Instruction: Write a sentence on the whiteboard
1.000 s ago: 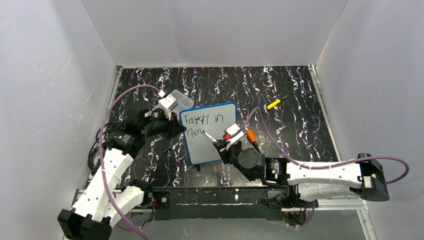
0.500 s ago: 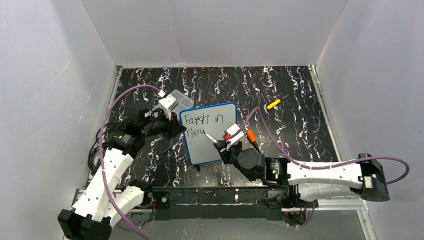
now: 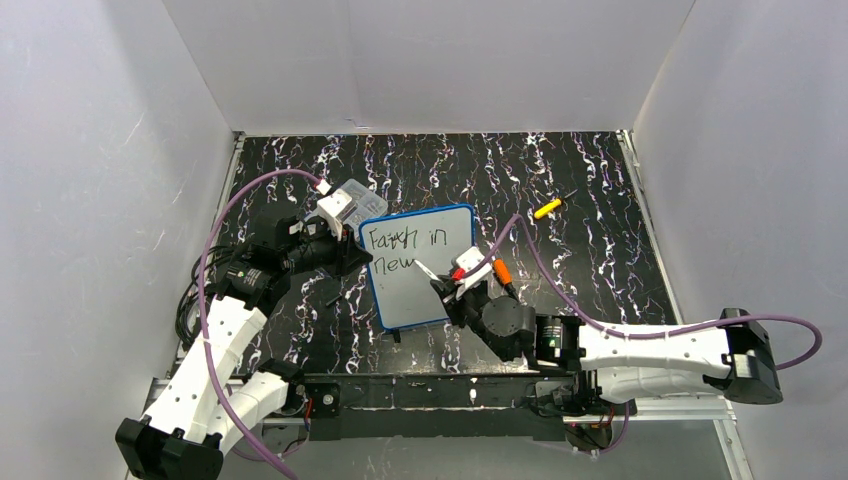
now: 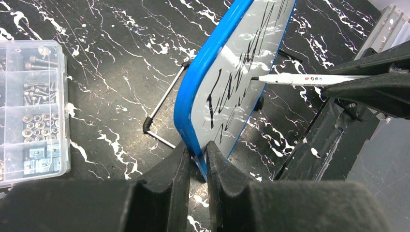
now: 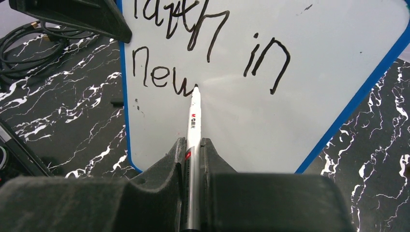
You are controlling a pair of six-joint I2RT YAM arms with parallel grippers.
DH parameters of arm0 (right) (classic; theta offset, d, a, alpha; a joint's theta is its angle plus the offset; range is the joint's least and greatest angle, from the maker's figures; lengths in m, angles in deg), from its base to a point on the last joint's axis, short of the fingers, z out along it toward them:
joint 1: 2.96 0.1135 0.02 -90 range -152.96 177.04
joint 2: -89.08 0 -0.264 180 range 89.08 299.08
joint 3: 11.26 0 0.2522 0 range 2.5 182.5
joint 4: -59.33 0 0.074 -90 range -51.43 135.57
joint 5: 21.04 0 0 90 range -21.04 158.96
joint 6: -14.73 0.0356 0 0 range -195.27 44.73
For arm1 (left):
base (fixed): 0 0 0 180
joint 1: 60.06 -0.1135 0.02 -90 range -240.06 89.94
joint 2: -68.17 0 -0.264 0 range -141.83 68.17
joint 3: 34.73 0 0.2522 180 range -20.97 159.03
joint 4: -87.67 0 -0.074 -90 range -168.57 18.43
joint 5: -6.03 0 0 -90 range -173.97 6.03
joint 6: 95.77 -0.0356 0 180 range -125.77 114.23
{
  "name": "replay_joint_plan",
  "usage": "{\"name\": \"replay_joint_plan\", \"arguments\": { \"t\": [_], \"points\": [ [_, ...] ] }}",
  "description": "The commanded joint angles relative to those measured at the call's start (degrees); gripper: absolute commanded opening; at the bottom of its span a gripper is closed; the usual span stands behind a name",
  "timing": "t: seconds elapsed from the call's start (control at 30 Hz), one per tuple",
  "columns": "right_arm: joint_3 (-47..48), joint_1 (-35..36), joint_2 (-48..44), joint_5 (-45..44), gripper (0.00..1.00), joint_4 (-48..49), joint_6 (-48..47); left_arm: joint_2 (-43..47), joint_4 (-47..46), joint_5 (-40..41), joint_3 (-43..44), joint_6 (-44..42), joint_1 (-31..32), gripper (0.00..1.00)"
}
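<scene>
Presently, the whiteboard (image 3: 415,300) stands near the table's centre, propped at a tilt on its wire foot. The left gripper (image 4: 197,152) is clamped on the blue frame at the board's 9 o'clock edge. In my judgement this grip is there to brace the board against the pen's push. The right gripper (image 5: 193,142) reaches in from the board's 5 o'clock and is closed around a white marker (image 5: 193,116), barrel running straight out between the fingers. The marker's tip touches the white surface just past the "w" of "New". The sentence (image 3: 390,241) so far reads as one upper line ending "in" and "New" below, so it appears unfinished, with bare board at 3 o'clock of the tip. A clear compartment box (image 4: 29,96) lies apart at the board's 10 o'clock.
</scene>
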State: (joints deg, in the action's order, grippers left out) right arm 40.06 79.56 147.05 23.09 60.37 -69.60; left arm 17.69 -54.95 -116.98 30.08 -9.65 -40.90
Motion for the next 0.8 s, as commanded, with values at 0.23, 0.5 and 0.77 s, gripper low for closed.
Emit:
{"name": "replay_joint_plan", "arguments": {
  "t": [0.23,0.5,0.77],
  "points": [
    [-1.6,-0.3,-7.8,1.1,0.01,2.0,0.4,-0.7,3.7,0.3,-1.6,-1.5,0.5,0.00],
    [-3.0,-0.3,-9.1,-2.2,0.01,-1.8,3.1,-0.8,3.7,0.3,-1.6,-1.4,0.4,0.00],
    [-2.9,-0.3,-7.8,-5.3,0.01,-1.1,2.2,-0.9,3.7,0.2,-1.6,-1.4,0.5,0.00]
  ]
}}
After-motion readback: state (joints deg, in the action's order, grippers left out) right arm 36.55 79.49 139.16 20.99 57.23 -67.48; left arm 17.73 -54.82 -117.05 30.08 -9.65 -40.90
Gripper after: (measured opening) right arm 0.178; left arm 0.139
